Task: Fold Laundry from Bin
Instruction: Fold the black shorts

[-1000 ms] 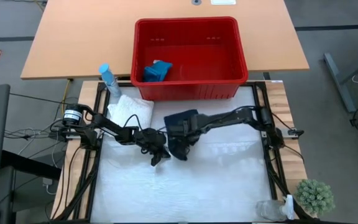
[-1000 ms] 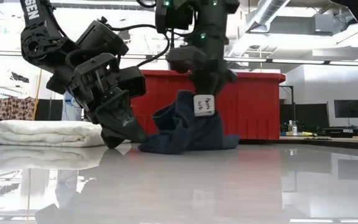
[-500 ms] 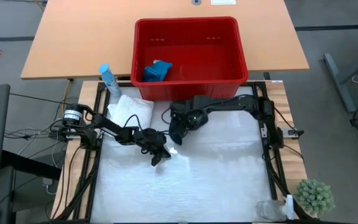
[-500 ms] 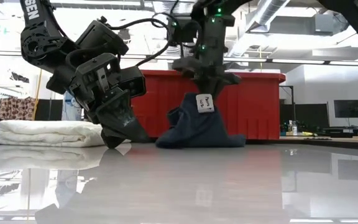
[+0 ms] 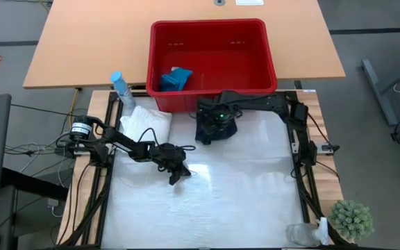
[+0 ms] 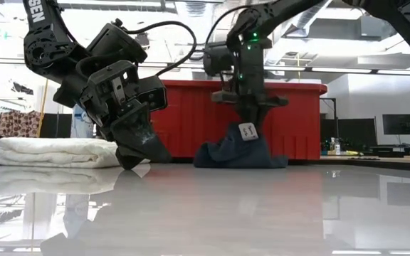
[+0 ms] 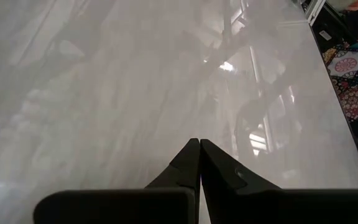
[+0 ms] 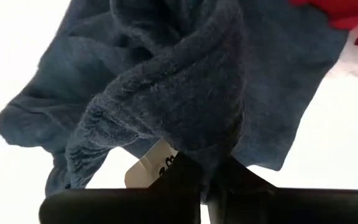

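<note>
The red bin stands at the table's far side with a small teal cloth lying in it. A folded white cloth lies on the mat left of the bin's front wall. My right gripper points down just in front of the bin, shut on the dark navy cloth; a white tag hangs at the hold. My left gripper is shut, holds nothing and slants down to the mat near the middle; I cannot tell whether its tips touch the mat. My right gripper pinches a gathered bunch of the navy cloth between its two fingers, several layers, from above with the fingers pointing down. The cloth hangs below the fingers in a slack heap, and its lower part rests on the mat.
A blue spray bottle stands beside the bin's left front corner. A small green plant and a clear bottle sit at the near right corner. The bin's front wall stands close behind my right gripper.
My right gripper has moved toward the table's far edge and a little to the right, up to the bin's front wall, rolling about its own axis. The navy cloth has been dragged along the mat with it and now sits bunched under the fingers.
</note>
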Robot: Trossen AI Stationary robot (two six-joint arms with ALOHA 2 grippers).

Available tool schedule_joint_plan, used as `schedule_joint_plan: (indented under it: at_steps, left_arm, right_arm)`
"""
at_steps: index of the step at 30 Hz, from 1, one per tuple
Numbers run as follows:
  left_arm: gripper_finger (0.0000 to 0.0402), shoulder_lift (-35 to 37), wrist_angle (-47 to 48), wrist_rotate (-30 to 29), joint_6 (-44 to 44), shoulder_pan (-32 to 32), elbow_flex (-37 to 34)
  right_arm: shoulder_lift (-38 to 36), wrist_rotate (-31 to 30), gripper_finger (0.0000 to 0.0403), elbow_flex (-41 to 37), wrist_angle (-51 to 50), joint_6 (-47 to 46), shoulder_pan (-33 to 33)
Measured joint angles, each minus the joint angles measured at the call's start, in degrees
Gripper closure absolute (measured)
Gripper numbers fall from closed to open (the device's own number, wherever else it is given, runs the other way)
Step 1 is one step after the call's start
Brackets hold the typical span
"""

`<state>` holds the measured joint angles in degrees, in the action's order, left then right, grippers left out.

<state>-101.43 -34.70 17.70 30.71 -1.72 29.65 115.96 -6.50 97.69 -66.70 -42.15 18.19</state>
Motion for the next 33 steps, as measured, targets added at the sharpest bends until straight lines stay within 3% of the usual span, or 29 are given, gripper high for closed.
schedule_joint_plan:
  at_steps: [9,21,29,33]
  left_arm:
    - [0.0401,-0.02,0.00,0.05,0.01,0.00,-0.02]
    - [0.0401,1.22,-1.93,-0.41,3.43,0.04,-0.12]
    - [0.0401,1.29,-1.94,-0.44,4.27,-0.15,-0.07]
    - [0.0401,1.31,-2.09,1.24,4.02,-0.15,-0.08]
  right_arm:
    - [0.06,0.35,0.0319,-3.52,2.45,2.09,-0.54]
    - [-3.84,-2.03,0.0222,-3.56,-1.69,7.34,-0.41]
    - [-6.13,-3.91,0.0213,-3.58,-5.46,12.67,0.01]
    - [-9.95,-3.86,0.0220,-3.58,-3.16,27.31,-3.91]
